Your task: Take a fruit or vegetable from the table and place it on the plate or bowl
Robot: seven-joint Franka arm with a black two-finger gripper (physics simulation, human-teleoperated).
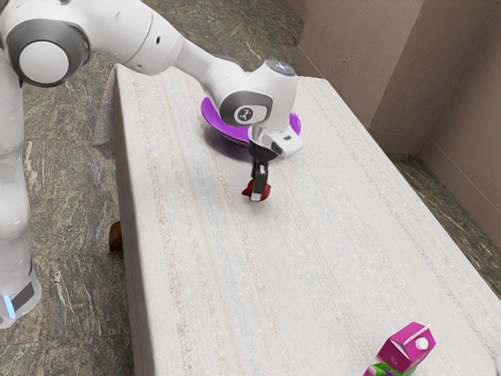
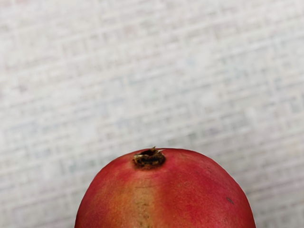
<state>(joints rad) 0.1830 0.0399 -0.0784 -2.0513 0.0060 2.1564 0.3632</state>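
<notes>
Glossy white jointed robot arm [image 1: 168,47], round grey joint caps [image 1: 48,56], black two-finger gripper [image 1: 258,190] on white wrist block [image 1: 283,143], blue light [image 1: 8,304] at base

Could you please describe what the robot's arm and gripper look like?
The arm is glossy white, built of rounded, tube-like segments with round grey caps at the joints. The cap near the wrist bears a small pale marking. A blue light glows low on the base. The gripper has a boxy white body and two slim black fingers. No loose cables show.
</notes>
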